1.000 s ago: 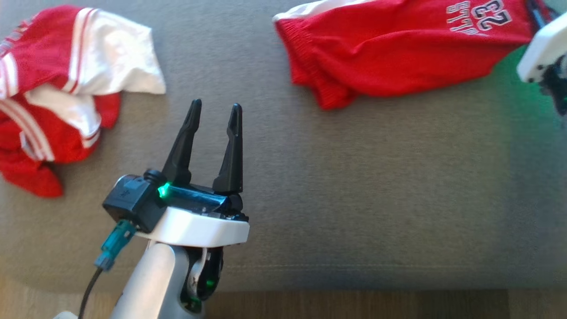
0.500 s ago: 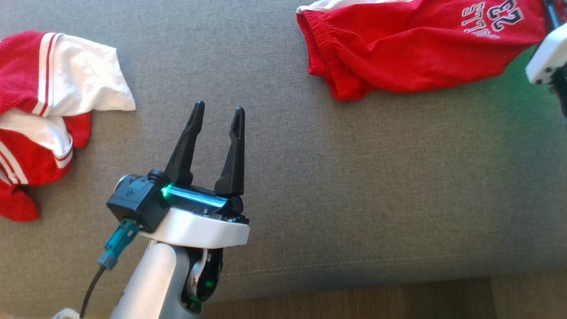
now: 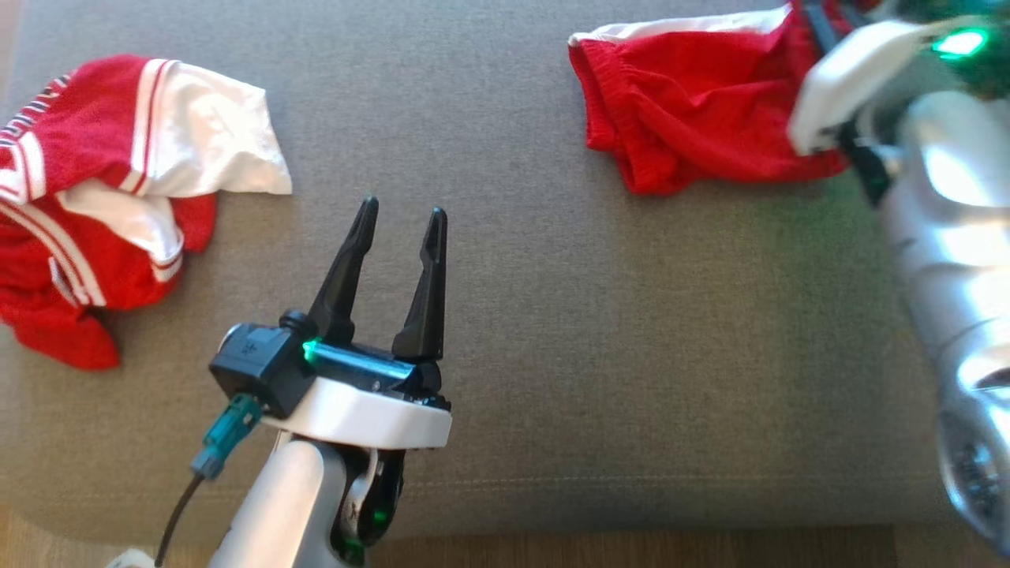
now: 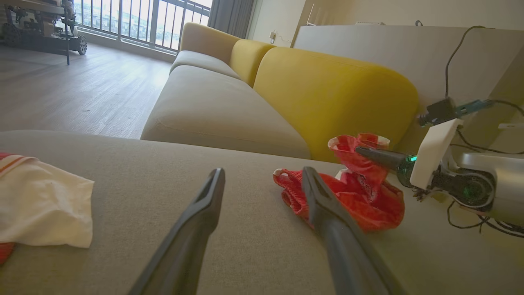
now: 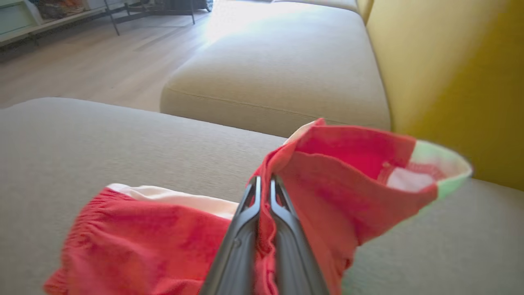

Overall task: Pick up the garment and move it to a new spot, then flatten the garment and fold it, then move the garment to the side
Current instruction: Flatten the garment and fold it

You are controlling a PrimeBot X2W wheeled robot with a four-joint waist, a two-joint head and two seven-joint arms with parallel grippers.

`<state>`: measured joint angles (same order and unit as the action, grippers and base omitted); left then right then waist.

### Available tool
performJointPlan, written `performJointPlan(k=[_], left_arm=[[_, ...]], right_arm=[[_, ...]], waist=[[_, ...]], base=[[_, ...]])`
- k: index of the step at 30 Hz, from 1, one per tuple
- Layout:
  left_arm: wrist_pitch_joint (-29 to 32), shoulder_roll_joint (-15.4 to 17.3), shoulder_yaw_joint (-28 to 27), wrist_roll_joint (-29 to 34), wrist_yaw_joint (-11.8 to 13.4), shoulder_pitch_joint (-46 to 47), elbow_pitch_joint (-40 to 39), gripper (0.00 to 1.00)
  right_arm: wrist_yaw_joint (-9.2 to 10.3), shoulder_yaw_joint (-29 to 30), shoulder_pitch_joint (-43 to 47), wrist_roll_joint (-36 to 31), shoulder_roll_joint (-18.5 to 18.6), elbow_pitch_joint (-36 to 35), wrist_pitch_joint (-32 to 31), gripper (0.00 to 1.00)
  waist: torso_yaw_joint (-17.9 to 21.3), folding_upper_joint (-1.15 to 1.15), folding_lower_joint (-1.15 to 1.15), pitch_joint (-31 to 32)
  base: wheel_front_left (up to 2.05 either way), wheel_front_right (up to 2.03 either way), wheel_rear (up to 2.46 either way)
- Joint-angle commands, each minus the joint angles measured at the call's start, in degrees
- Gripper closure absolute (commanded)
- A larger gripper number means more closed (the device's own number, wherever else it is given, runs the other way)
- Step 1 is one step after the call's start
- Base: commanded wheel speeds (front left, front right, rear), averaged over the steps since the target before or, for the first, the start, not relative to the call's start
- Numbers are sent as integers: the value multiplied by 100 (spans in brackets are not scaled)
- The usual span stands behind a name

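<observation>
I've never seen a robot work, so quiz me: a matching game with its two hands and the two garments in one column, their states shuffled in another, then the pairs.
1. left hand
2. right hand
3. red garment
4. striped garment

A. lying crumpled, untouched
B. shut on cloth
C. open, empty
D. one end raised

Pairs: 1-C, 2-B, 3-D, 4-A.
</observation>
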<state>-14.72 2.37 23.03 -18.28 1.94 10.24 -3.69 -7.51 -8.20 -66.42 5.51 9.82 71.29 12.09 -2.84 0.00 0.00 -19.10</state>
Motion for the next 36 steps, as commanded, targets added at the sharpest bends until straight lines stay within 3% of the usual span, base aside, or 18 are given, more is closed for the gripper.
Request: performJointPlan(k=[1, 7, 19, 20, 21, 22, 23, 31, 36], left_arm=[[-28, 51, -166, -17, -26, -40, -161, 0], [-28, 51, -143, -43, -31, -125, -128, 0], [-28, 51, -138, -47, 23, -243, -185, 0], [-28, 51, -142, -49, 30, -250, -187, 0], [-28, 51, -145, -50, 37, -253, -188, 0], [-28, 51, -142, -49, 41, -252, -190, 0], [-28, 51, -137, -44, 42, -252, -192, 0], [-28, 51, -226, 51, 93, -295, -207, 0], [-28, 51, -429, 259, 299, -413, -286, 0]], right_arm=[[2, -158, -165, -29, -214, -225, 4, 100], [2, -919, 128, 162, -597, -560, -128, 100], [2, -1958, 1220, 752, -671, -1644, -451, 100], [2, -2013, 1329, 778, -667, -1745, -493, 94], [2, -2063, 1431, 791, -658, -1842, -522, 73], [2, -2085, 1530, 802, -650, -1940, -518, 32], [2, -2082, 1623, 810, -647, -2042, -481, 0], [2, -1622, 2385, 1038, -672, -3006, 64, 0], [2, -931, 2951, 872, -645, -3642, 255, 0]], waist=[[-57, 0, 0, 51], [-203, 0, 0, 139], [-242, 0, 0, 174], [-227, 0, 0, 179], [-214, 0, 0, 184], [-201, 0, 0, 194], [-190, 0, 0, 207], [-61, 0, 0, 375], [69, 0, 0, 587]], base=[[0, 0, 0], [0, 0, 0], [0, 0, 0], [0, 0, 0], [0, 0, 0], [0, 0, 0], [0, 0, 0], [0, 0, 0], [0, 0, 0]])
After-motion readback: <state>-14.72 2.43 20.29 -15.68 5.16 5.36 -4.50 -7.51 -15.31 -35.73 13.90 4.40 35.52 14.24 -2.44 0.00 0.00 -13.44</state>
